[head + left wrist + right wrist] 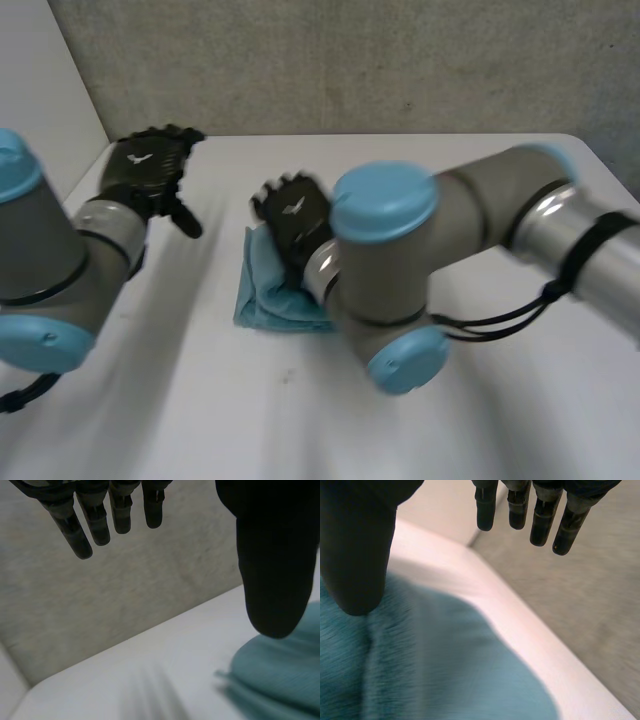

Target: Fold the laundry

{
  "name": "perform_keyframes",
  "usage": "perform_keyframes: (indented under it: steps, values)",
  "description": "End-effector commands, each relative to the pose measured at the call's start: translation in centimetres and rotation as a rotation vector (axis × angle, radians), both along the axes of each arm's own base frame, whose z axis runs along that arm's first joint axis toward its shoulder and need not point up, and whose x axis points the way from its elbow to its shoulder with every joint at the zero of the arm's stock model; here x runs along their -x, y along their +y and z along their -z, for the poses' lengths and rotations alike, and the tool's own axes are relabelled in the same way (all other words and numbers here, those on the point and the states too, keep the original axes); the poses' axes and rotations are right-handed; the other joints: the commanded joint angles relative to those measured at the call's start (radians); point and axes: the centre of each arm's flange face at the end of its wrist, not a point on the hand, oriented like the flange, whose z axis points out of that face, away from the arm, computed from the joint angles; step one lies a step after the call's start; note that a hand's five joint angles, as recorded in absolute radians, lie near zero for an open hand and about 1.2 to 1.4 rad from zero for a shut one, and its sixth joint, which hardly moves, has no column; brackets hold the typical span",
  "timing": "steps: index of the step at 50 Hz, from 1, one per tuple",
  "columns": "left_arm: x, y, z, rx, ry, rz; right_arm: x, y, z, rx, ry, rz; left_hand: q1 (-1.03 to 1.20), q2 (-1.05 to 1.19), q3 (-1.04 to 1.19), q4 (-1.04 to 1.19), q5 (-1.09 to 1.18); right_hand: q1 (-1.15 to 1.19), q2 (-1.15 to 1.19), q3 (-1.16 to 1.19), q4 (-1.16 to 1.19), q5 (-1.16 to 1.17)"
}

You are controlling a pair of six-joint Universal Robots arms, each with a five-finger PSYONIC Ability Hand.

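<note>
Wrist views show left robot hand [277, 555], right robot hand [355, 545] open, empty; cloth [262, 295] folded.

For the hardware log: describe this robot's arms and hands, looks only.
The left arm and right arm are thick grey tubes with light-blue caps on rounded joints. The left hand and right hand are black, each with a small white mark on its back, slim segmented fingers and a broad thumb.

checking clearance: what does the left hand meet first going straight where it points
Probably the grey wall; the left hand, fingers straight, aims over the table, clear of the cloth.
</note>
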Motion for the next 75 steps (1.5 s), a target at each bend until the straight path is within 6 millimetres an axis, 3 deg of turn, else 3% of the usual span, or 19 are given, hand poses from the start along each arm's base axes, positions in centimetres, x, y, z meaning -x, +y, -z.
perform_keyframes:
  steps: [1, 7, 13, 18, 22, 27, 30, 32, 33, 35, 36, 37, 38, 40, 41, 43, 51, 58, 75]
  values:
    - [4.6, 0.5, 0.8, -0.056, 0.115, 0.136, 4.6, -3.7, -3.2, -0.141, -0.196, 0.139, -0.019, -0.031, -0.041, -0.03, -0.048, -0.037, -0.051, -0.045, -0.061, -0.065]
    - [7.8, 1.9, 4.4, -0.194, 0.102, 0.241, 6.2, -5.2, -1.0, -0.28, -0.217, 0.14, -0.016, -0.028, -0.038, -0.027, -0.045, -0.037, -0.051, -0.045, -0.061, -0.065]
    - [7.1, 1.5, 8.0, -0.301, 0.03, 0.137, 6.8, -7.0, 4.7, -0.415, -0.137, 0.193, -0.016, -0.028, -0.038, -0.027, -0.045, -0.037, -0.051, -0.045, -0.061, -0.065]
    - [6.2, 1.7, 8.9, -0.346, -0.01, 0.086, 7.1, -7.6, 6.6, -0.465, -0.095, 0.217, -0.02, -0.032, -0.042, -0.031, -0.049, -0.037, -0.051, -0.045, -0.061, -0.065]
    - [5.7, 1.7, 9.0, -0.366, -0.026, 0.071, 7.6, -8.2, 6.3, -0.474, -0.088, 0.232, -0.02, -0.032, -0.042, -0.031, -0.049, -0.037, -0.051, -0.045, -0.061, -0.065]
    - [5.3, 1.8, 7.3, -0.346, -0.03, 0.073, 7.4, -8.5, 3.5, -0.424, -0.123, 0.222, -0.02, -0.032, -0.042, -0.031, -0.049, -0.037, -0.051, -0.045, -0.061, -0.065]
    - [5.3, 2.2, 4.6, -0.295, -0.003, 0.084, 7.5, -8.5, 1.7, -0.391, -0.15, 0.217, -0.02, -0.032, -0.042, -0.031, -0.049, -0.037, -0.051, -0.045, -0.061, -0.065]
    - [5.1, 2.7, 1.1, -0.221, 0.036, 0.093, 8.0, -8.0, -3.4, -0.299, -0.22, 0.208, -0.02, -0.032, -0.042, -0.031, -0.049, -0.037, -0.051, -0.045, -0.061, -0.065]
    - [5.1, 2.7, 1.1, -0.221, 0.036, 0.093, 8.0, -8.0, -3.4, -0.299, -0.221, 0.208, -0.02, -0.032, -0.042, -0.031, -0.049, -0.037, -0.051, -0.045, -0.061, -0.065]
    - [4.5, 3.3, -3.1, -0.135, 0.079, 0.096, 9.1, -7.2, -8.4, -0.205, -0.294, 0.204, -0.02, -0.032, -0.042, -0.031, -0.049, -0.037, -0.051, -0.045, -0.061, -0.065]
    - [4.5, 3.3, -3.1, -0.134, 0.079, 0.096, 9.1, -7.2, -8.5, -0.204, -0.294, 0.204, -0.02, -0.032, -0.042, -0.031, -0.049, -0.037, -0.051, -0.045, -0.061, -0.065]
    - [4.1, 3.6, -5.3, -0.09, 0.099, 0.095, 10.1, -7.1, -10.5, -0.16, -0.324, 0.222, -0.02, -0.032, -0.042, -0.031, -0.049, -0.037, -0.051, -0.045, -0.061, -0.065]
    - [4.1, 3.6, -5.4, -0.089, 0.099, 0.095, 11.3, -7.2, -12.1, -0.123, -0.344, 0.258, -0.02, -0.032, -0.042, -0.031, -0.049, -0.037, -0.051, -0.045, -0.061, -0.065]
    - [2.5, 4.1, -8.8, -0.041, 0.119, 0.066, 12.7, -7.2, -13.3, -0.094, -0.353, 0.304, -0.02, -0.032, -0.042, -0.031, -0.049, -0.037, -0.051, -0.045, -0.061, -0.065]
    - [2.5, 4.1, -8.8, -0.041, 0.119, 0.066, 12.7, -7.2, -13.3, -0.094, -0.354, 0.304, -0.02, -0.032, -0.042, -0.031, -0.049, -0.037, -0.051, -0.045, -0.061, -0.065]
    - [0.0, 4.1, -10.6, -0.046, 0.114, 0.003, 15.0, -6.4, -15.5, -0.023, -0.348, 0.385, -0.02, -0.032, -0.042, -0.031, -0.049, -0.037, -0.051, -0.045, -0.061, -0.065]
    - [-2.4, 6.1, -12.5, -0.082, 0.084, 0.013, 18.9, -4.5, -14.1, 0.028, -0.182, 0.495, -0.02, -0.032, -0.042, -0.031, -0.049, -0.037, -0.051, -0.045, -0.061, -0.065]
    - [-2.6, 7.4, -13.5, -0.047, 0.098, 0.043, 19.0, -4.4, -14.1, 0.034, -0.192, 0.487, -0.02, -0.032, -0.042, -0.031, -0.049, -0.037, -0.051, -0.045, -0.061, -0.065]
    - [-2.3, 7.5, -12.5, -0.058, 0.098, 0.056, 19.0, -4.1, -13.5, 0.019, -0.193, 0.481, -0.02, -0.032, -0.042, -0.031, -0.049, -0.037, -0.051, -0.045, -0.061, -0.065]
